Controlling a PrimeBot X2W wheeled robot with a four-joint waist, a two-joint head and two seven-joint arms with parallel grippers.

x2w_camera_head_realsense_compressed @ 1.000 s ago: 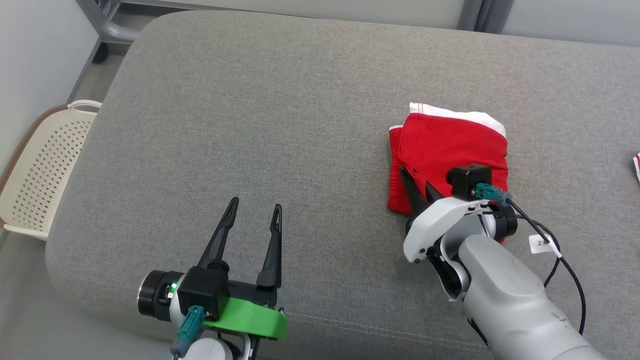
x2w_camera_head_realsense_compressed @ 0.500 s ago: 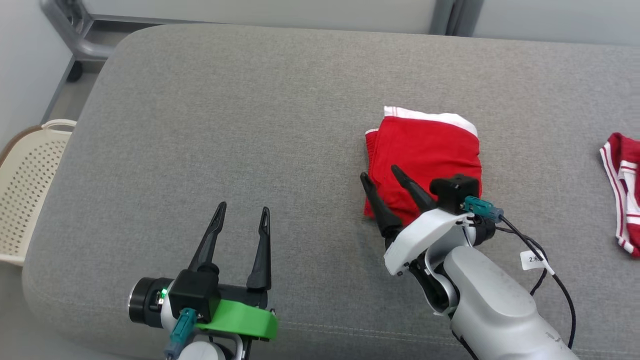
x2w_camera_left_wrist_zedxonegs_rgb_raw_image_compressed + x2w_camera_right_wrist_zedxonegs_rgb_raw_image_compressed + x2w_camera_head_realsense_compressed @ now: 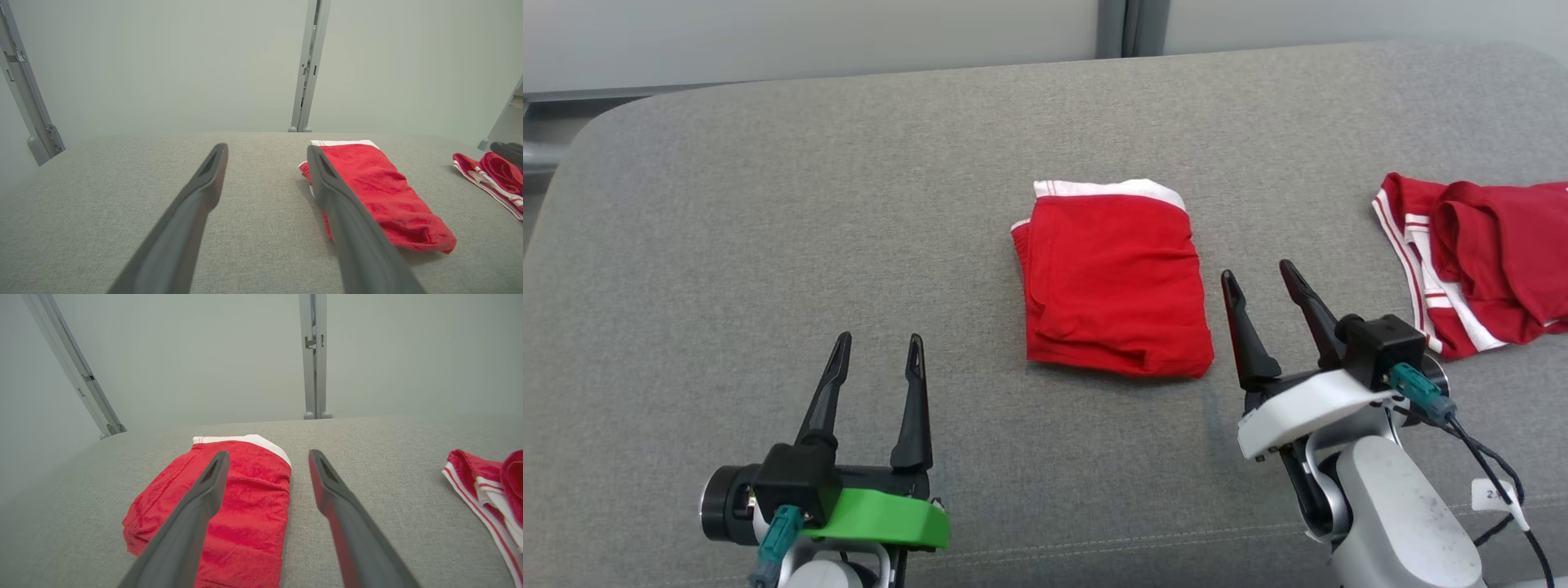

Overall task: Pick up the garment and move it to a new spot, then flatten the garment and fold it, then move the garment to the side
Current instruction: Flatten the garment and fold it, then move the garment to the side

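One garment [image 3: 1115, 286] lies folded at the middle of the grey woven cushion [image 3: 768, 220]: a soft red knit rectangle with a white band along its far edge, and layered folds on its left side. Two grippers hang over the cushion, each with two long dark tapered fingers spread wide and empty. The right gripper [image 3: 1256, 271] is just beside the garment's right edge, the left gripper [image 3: 879, 338] well apart. One crumpled red, white-striped second garment [image 3: 1478, 269] lies far right.
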